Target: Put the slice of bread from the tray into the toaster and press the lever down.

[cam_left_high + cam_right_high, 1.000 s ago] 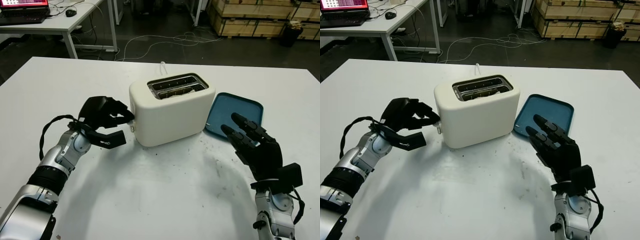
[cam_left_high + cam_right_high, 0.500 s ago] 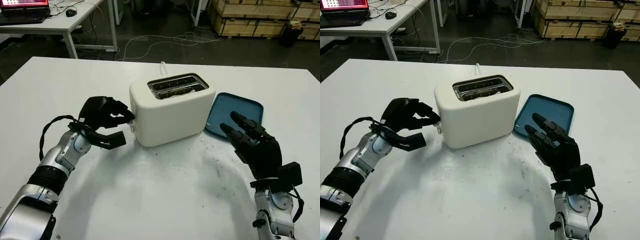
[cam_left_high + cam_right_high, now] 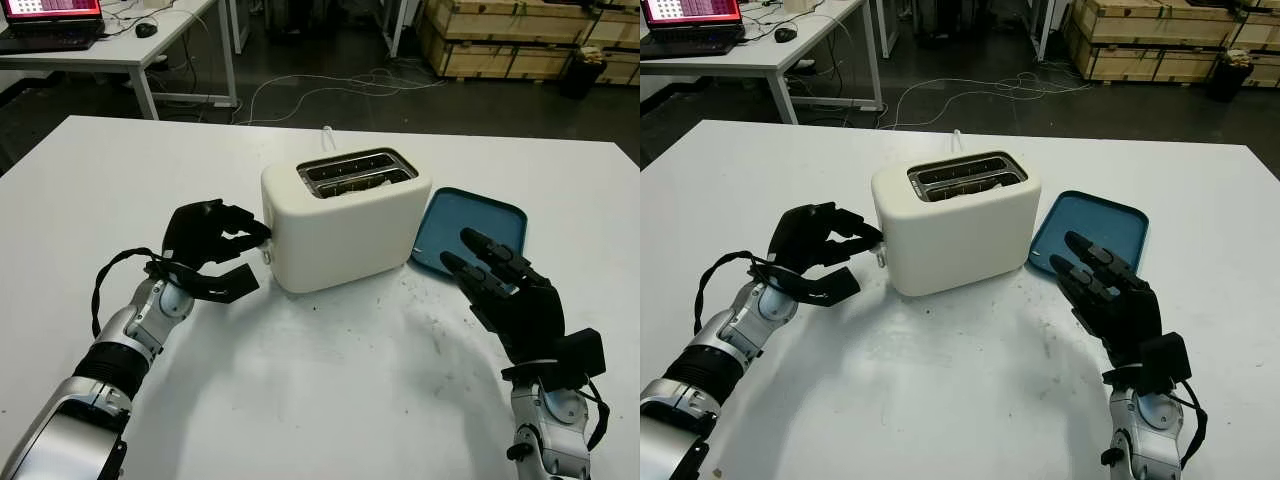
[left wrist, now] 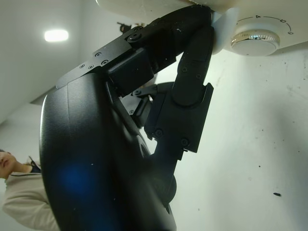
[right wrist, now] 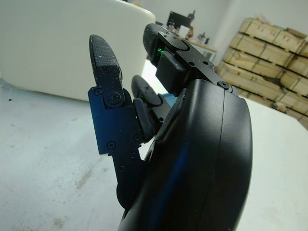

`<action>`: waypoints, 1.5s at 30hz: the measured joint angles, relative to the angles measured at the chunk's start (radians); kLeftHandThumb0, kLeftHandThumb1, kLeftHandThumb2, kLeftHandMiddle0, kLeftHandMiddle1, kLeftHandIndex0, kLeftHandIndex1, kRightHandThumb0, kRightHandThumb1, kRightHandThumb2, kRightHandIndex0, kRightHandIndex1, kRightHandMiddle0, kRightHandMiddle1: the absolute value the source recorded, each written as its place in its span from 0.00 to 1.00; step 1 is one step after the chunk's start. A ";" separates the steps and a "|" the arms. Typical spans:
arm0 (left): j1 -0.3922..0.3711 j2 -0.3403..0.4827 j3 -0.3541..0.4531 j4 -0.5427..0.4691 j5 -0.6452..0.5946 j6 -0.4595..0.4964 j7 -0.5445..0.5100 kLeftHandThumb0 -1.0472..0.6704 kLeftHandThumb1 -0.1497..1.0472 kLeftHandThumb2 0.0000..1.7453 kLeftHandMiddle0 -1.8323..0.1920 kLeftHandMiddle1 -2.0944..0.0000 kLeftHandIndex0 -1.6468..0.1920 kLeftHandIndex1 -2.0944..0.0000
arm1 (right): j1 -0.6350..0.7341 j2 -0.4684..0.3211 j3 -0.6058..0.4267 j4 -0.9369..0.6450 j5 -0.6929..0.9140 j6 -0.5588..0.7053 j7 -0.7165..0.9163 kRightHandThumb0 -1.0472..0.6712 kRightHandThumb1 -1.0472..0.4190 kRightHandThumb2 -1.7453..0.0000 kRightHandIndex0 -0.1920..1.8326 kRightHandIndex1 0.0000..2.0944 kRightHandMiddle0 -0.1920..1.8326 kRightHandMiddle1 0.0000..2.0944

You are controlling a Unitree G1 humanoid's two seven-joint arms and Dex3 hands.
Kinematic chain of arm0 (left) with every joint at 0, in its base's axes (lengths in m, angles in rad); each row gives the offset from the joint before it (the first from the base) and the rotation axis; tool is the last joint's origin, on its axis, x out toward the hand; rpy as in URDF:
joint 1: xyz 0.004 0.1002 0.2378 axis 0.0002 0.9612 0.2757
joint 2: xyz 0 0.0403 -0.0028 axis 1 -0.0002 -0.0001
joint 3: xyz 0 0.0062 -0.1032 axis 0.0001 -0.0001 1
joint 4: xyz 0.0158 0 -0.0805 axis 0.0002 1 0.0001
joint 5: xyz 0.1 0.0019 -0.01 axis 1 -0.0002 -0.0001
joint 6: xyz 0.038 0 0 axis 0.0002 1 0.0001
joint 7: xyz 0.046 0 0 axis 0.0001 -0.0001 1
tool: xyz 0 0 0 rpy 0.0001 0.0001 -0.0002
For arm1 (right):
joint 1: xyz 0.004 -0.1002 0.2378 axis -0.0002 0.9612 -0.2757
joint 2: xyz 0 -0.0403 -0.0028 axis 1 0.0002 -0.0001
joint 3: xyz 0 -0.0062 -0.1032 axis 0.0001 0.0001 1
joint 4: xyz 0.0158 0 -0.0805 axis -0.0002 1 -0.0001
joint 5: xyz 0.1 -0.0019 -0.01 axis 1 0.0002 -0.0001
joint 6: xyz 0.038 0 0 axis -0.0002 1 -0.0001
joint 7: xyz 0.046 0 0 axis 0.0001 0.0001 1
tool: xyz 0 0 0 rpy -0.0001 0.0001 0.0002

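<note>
The bread (image 3: 355,183) sits down in a slot of the toaster (image 3: 340,225), and the blue tray (image 3: 470,225) has nothing on it. The left robot hand (image 3: 215,245) is curled, its fingertips on the lever (image 3: 266,254) at the toaster's left end. The lever runs up and down, so the push goes straight down. The right robot hand (image 3: 510,295) is open, near the tray.
</note>
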 measured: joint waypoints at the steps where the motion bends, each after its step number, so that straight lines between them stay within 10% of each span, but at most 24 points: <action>1: 0.007 0.000 0.000 -0.010 0.000 0.001 0.000 0.38 0.89 0.03 0.57 0.34 0.24 0.99 | 0.000 0.000 0.000 0.000 0.002 0.000 0.002 0.33 0.09 0.99 0.47 0.00 0.45 0.00; 10: 0.247 -0.008 0.015 -0.376 -0.081 0.090 0.051 0.30 0.86 0.00 0.59 0.35 0.30 1.00 | -0.035 -0.004 0.009 -0.004 0.006 0.001 0.024 0.36 0.09 0.99 0.45 0.00 0.42 0.00; 18: 0.386 0.058 0.078 -0.734 -0.012 0.317 -0.149 0.21 0.86 0.00 0.61 0.40 0.38 1.00 | -0.099 -0.034 0.002 -0.004 0.006 0.001 0.044 0.37 0.10 1.00 0.44 0.00 0.41 0.00; 45: 0.290 0.146 0.281 -0.898 0.141 0.482 -0.359 0.23 0.82 0.00 0.55 0.53 0.34 0.98 | -0.409 -0.292 -0.039 0.292 -0.161 -0.066 0.027 0.36 0.14 1.00 0.51 0.01 0.47 0.01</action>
